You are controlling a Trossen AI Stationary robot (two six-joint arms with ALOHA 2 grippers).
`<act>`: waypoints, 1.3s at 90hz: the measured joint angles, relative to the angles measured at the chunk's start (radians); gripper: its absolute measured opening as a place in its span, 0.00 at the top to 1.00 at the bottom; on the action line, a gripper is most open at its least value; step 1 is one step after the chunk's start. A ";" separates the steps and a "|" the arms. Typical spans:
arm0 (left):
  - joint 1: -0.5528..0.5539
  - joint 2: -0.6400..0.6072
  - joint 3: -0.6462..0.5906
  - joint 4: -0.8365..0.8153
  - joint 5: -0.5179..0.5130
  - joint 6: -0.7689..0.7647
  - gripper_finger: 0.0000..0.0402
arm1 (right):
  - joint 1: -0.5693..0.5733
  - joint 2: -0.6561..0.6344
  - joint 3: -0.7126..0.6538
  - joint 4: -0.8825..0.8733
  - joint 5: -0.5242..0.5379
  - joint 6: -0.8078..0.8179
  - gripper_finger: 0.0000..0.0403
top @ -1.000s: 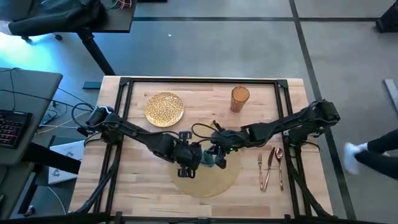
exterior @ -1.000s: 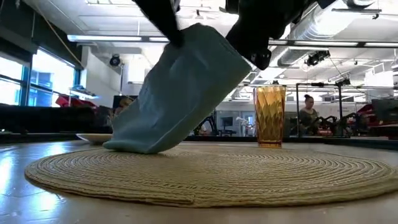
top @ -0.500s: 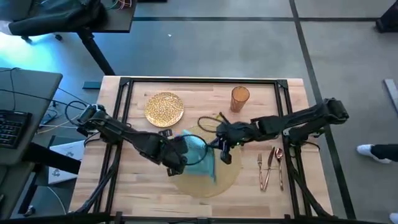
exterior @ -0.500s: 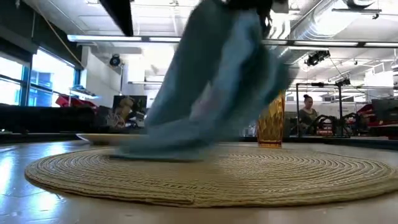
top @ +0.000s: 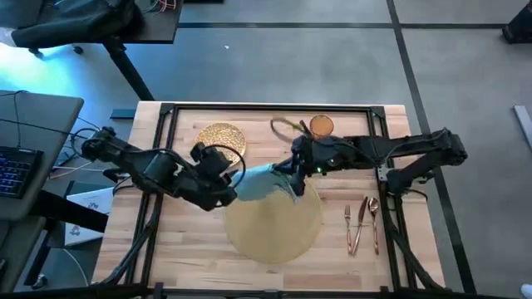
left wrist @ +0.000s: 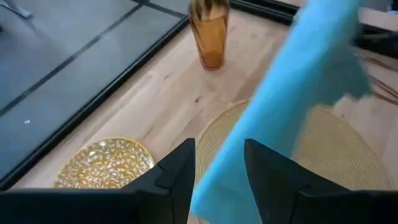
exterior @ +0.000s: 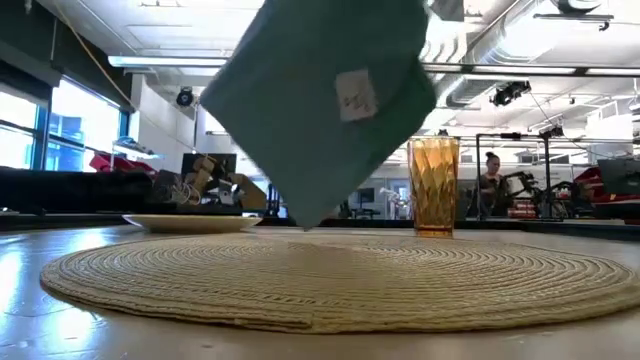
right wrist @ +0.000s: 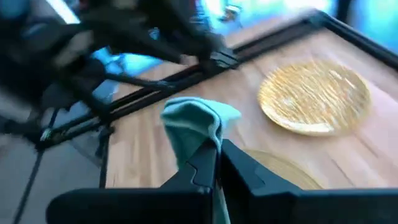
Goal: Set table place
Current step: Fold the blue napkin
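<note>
The teal napkin (top: 264, 181) is being held above the placemat (top: 274, 224), clenched by the right gripper (top: 293, 173). Plate (top: 220, 139), tumbler (top: 321, 126) and cutlery (top: 361, 223) are still waiting unplaced.

Seen from directly overhead, the high camera takes in the whole table (top: 183, 249) and surrounding floor. The low camera sits at tabletop level, close against the placemat (exterior: 340, 280), facing level into the room beyond. Each wrist camera looks down past its own fingers from close range. All four views share the placemat; three share the tumbler (top: 321, 126).
</note>
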 joint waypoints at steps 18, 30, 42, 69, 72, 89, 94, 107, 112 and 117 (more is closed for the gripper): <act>0.000 -0.002 0.000 -0.001 0.030 0.001 0.70 | -0.033 0.004 0.000 0.234 -0.281 0.211 1.00; 0.000 -0.002 0.000 -0.009 0.030 0.001 0.70 | -0.018 0.010 0.001 0.297 -0.339 0.275 1.00; 0.000 -0.002 0.000 -0.027 0.030 0.001 0.70 | -0.026 0.012 0.000 0.032 -0.214 0.233 1.00; 0.000 0.001 0.000 -0.032 0.026 0.001 0.70 | -0.010 0.018 -0.002 -0.659 -0.005 0.109 0.99; 0.000 0.002 -0.001 -0.032 0.026 0.001 0.70 | -0.005 0.018 -0.002 -0.692 -0.004 0.093 0.98; 0.000 0.003 -0.002 -0.032 0.026 0.001 0.70 | 0.023 0.018 -0.002 -0.814 -0.086 0.002 0.81; 0.000 0.003 -0.002 -0.031 0.026 0.001 0.70 | 0.032 0.018 -0.002 -0.862 -0.117 -0.025 0.74; 0.000 0.003 -0.002 -0.027 0.046 -0.001 0.70 | 0.068 0.017 -0.002 -0.976 -0.178 -0.123 0.57; 0.000 0.003 -0.002 -0.022 0.053 -0.001 0.70 | 0.092 0.015 -0.002 -0.975 -0.193 -0.187 0.52; -0.001 0.003 -0.002 -0.022 0.055 -0.001 0.70 | 0.118 0.010 -0.008 -0.945 -0.219 -0.272 0.50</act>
